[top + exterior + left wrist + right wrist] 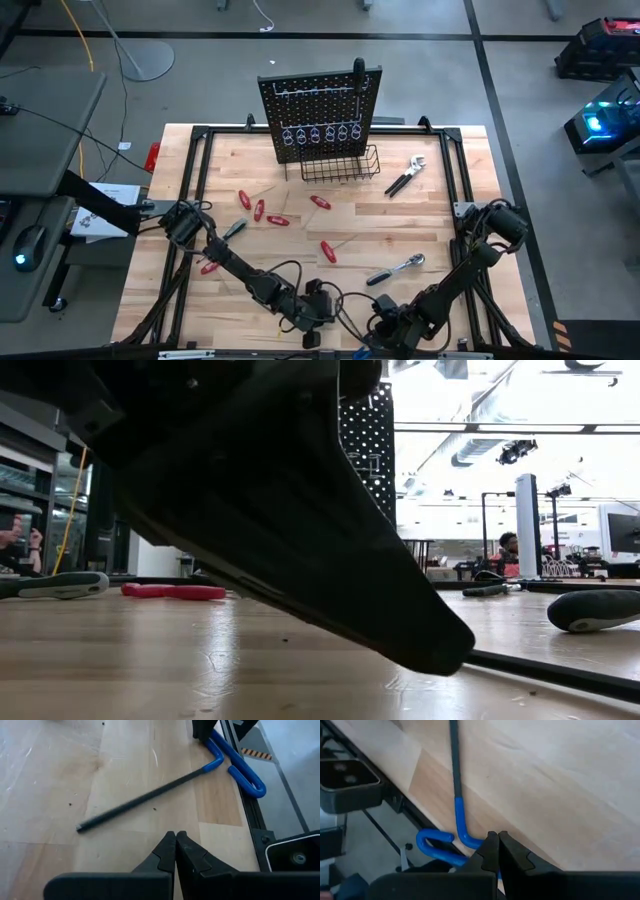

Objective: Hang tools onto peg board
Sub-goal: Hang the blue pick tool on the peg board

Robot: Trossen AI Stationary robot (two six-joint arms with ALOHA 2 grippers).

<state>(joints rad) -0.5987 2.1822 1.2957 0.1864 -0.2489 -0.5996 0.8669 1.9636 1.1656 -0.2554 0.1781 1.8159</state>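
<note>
The blue T-handle key lies flat on the wood at the table's near edge, its dark shaft (150, 797) on the boards and its blue loop handle (240, 767) out over the black frame rail. My right gripper (495, 837) is shut with its tips at the handle's bend. My left gripper (175, 836) is shut and hangs just above the wood, short of the shaft's free end and touching nothing. The peg board (320, 110) stands upright at the far edge. A black-handled screwdriver (360, 75) hangs on it. My right gripper's shut fingertips (490, 845) stand over the bend of the blue handle (465, 832), slanting down from above. The fingers hide the spot, so I cannot tell whether they touch it. The key lies flat on the table.
Several red T-handle keys (262, 210) are scattered mid-table. A chrome ratchet (395, 268) lies right of centre and a silver wrench (405, 178) beside the wire basket (340, 165). The black frame rail (255, 820) runs along the near edge. People sit in the room beyond.
</note>
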